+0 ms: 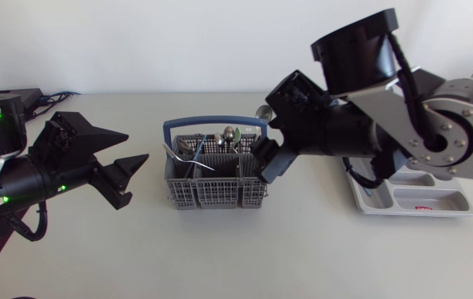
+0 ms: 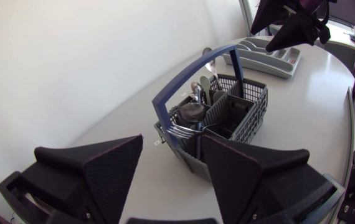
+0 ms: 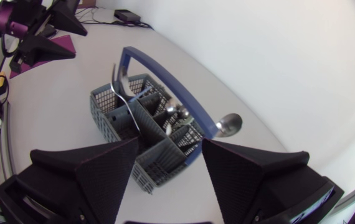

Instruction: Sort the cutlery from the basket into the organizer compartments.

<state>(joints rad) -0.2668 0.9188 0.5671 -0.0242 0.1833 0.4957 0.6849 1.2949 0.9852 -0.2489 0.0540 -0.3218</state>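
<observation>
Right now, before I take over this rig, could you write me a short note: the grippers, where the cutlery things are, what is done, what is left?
Grippers: the left gripper is open and empty, apart from the basket. The right gripper is open and empty, just above the basket's right end.
Things: the cutlery, forks and spoons, stands in the basket. The organizer is on the right, partly hidden by the right arm.
Done: no cutlery shows in its visible compartments.
Left: apparently every piece.
</observation>
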